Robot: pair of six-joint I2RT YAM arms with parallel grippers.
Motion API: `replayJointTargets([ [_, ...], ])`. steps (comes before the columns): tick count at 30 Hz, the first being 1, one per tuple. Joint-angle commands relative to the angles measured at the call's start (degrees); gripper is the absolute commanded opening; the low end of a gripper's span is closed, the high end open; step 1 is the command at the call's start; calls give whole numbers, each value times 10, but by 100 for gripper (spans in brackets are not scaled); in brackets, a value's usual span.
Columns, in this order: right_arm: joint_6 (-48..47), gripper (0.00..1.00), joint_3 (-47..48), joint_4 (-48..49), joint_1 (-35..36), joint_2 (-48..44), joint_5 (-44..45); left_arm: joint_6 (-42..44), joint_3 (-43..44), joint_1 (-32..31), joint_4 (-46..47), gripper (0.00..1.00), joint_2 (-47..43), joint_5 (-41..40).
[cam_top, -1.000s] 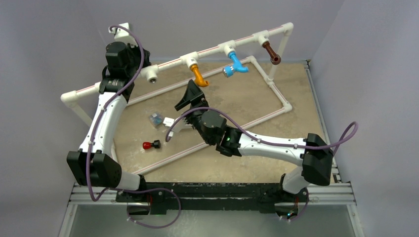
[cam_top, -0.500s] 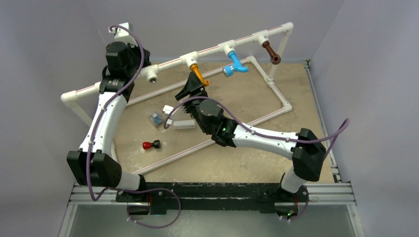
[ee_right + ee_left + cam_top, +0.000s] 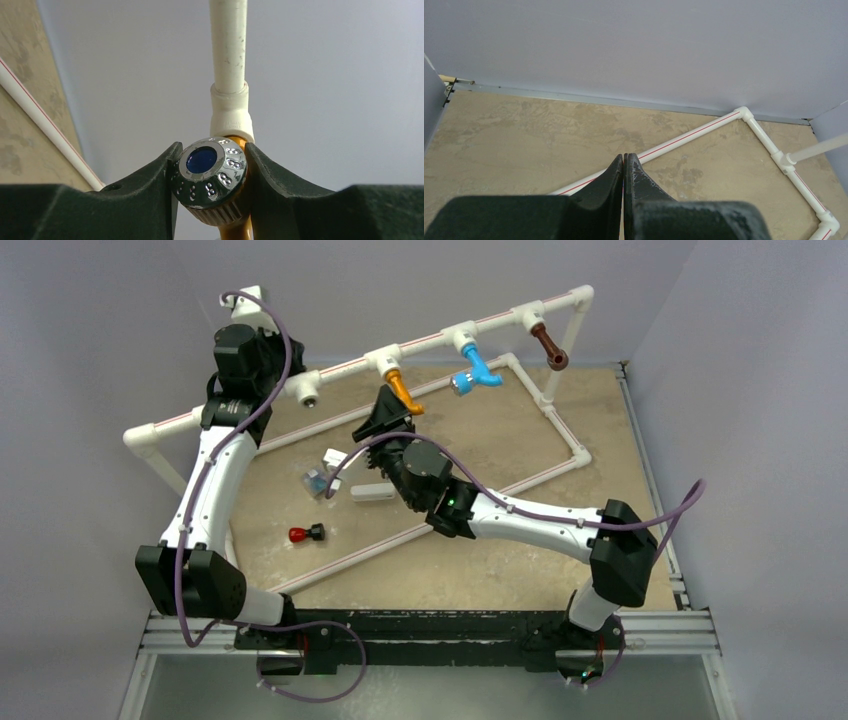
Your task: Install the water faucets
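Three water faucets hang from the raised white pipe rail (image 3: 430,340): orange-yellow (image 3: 402,392), light blue (image 3: 478,370) and dark brown (image 3: 549,346). My right gripper (image 3: 390,412) reaches up to the orange-yellow one. In the right wrist view its two fingers (image 3: 160,175) press on both sides of that faucet's silver knurled end (image 3: 212,175), below the white tee (image 3: 230,112). My left gripper (image 3: 624,157) is shut on nothing and held high by the rail's left end (image 3: 262,345), its fingertips together above the tabletop.
A tee with a bare silver socket (image 3: 305,392) sits on the rail left of the orange-yellow faucet. A red-capped part (image 3: 305,534), a small clear part (image 3: 317,481) and a white piece (image 3: 372,491) lie on the table inside the floor pipe frame (image 3: 575,445).
My right arm has pushed toward the rail, and its jaws have narrowed onto the orange-yellow faucet's silver end. The left arm has stayed still.
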Motion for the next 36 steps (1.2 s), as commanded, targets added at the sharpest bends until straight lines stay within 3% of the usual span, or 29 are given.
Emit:
replayJointTargets([
  [1,139,0,32,66,-14,1,42,-6,-33,3,-92,0,27,12],
  [6,346,0,49,56,-14,-11,53,-6,-33,3,-93,0,27,13],
  [14,895,0,62,-32,-31,-42,-24,-6,-33,3,-94,0,27,12],
  [20,1168,0,-1,41,-43,-74,-58,-6,-33,3,-95,0,27,10],
  [27,1409,0,-75,117,-70,-113,-68,-6,-33,3,-94,0,27,12],
  [36,1592,0,-117,126,-83,-139,-74,-7,-33,3,-95,0,27,15],
])
